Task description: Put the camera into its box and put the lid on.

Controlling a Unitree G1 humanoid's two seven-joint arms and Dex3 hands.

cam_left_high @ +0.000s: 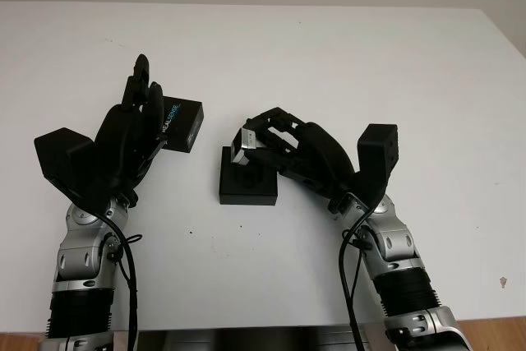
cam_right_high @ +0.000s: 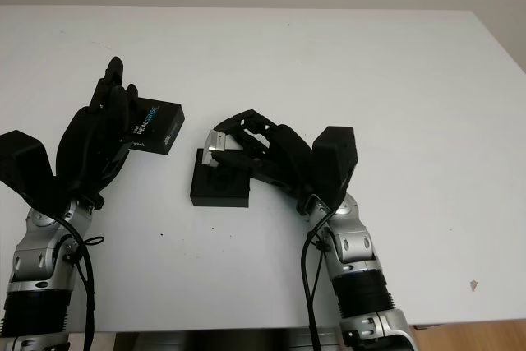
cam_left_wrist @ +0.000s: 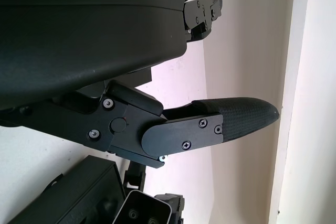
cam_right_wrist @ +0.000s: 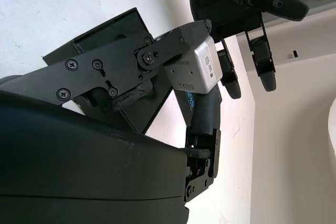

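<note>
A small silver camera [cam_left_high: 244, 144] is gripped in my right hand [cam_left_high: 263, 133], whose fingers are curled around it. It hangs just above the open black box [cam_left_high: 246, 188] at the middle of the white table [cam_left_high: 329, 55]. In the right wrist view the camera [cam_right_wrist: 202, 66] sits between the fingers, with the box [cam_right_wrist: 115, 30] behind it. The black lid [cam_left_high: 182, 125], printed with blue and white lettering, lies on the table left of the box. My left hand [cam_left_high: 144, 92] is open in the air above the lid's left end, its fingers overlapping that end and holding nothing.
The table's far edge meets a pale wall. Its right edge runs down the right side, with a small dark speck [cam_left_high: 503, 283] near the front right corner. Bare table surface lies beyond and to the right of the box.
</note>
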